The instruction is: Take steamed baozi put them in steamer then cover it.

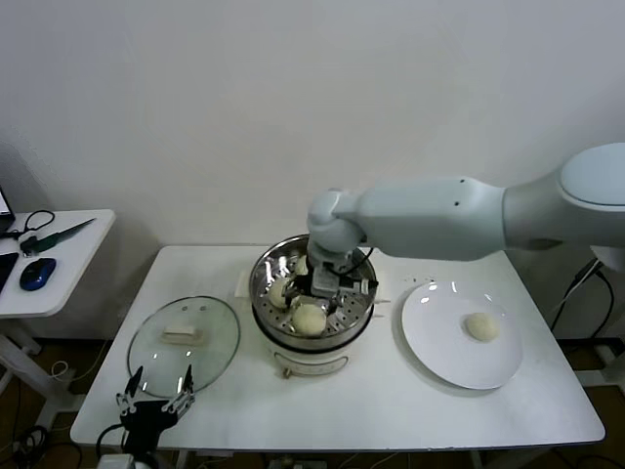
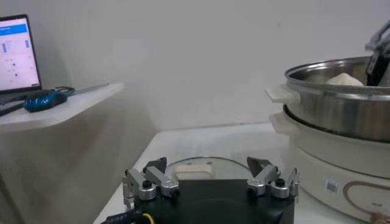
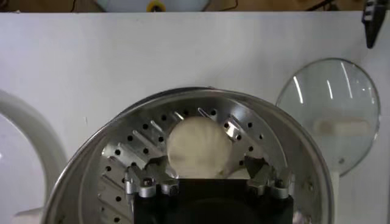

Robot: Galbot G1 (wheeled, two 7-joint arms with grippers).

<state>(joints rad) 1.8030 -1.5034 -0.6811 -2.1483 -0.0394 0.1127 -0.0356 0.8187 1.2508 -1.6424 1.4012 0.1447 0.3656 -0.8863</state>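
The right gripper [image 1: 314, 289] hangs inside the steamer [image 1: 266, 293], fingers spread around a baozi [image 3: 198, 148] resting on the perforated tray, apparently to set it down. Another baozi [image 1: 480, 326] waits on the plate [image 1: 430, 352] beside the steamer. The lid [image 1: 184, 342] lies off on the steamer's other side, by the idle, spread left gripper [image 1: 154, 403].

White counter [image 1: 322, 405] carries steamer [image 1: 311, 354] at centre, glass cover [image 1: 184, 339] flat to its left, white plate [image 1: 444, 347] to its right.
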